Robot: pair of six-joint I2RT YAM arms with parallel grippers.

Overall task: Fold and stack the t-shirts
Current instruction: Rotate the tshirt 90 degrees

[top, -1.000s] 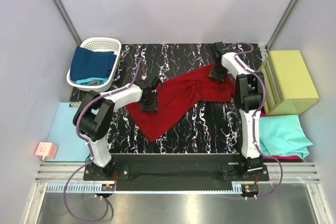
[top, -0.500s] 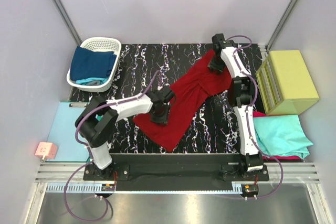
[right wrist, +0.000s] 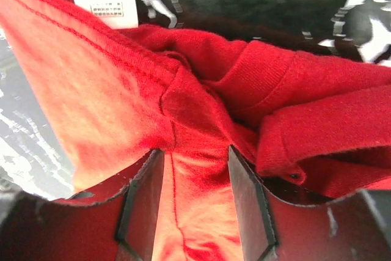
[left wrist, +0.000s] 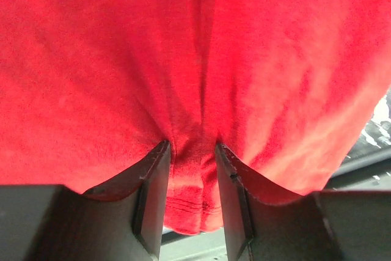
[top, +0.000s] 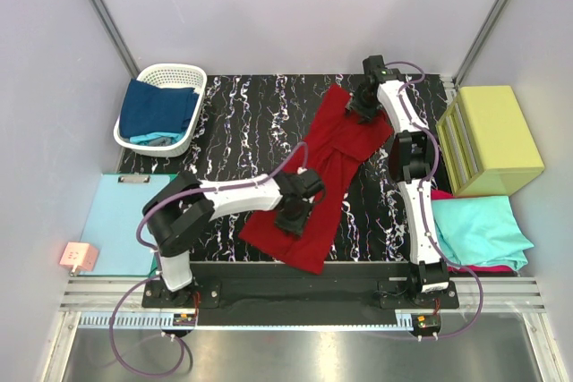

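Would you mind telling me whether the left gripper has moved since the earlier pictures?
Yes. The left gripper has moved rightward and toward the near edge, away from the white basket, dragging the dark red t-shirt along.

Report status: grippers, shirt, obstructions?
Left gripper shut on dark red t-shirt hem. Right gripper at collar end, grip unclear. Shirt laid diagonally across table. White basket, yellow-green box clear of it.

**Tabletop and load**

Black tabletop (top: 235, 123), white marble veining. Dark red t-shirt (top: 333, 157) lies diagonally across it, from the far right toward the near centre edge. White basket (top: 172, 70) sits at the far-left corner, overhanging the edge.
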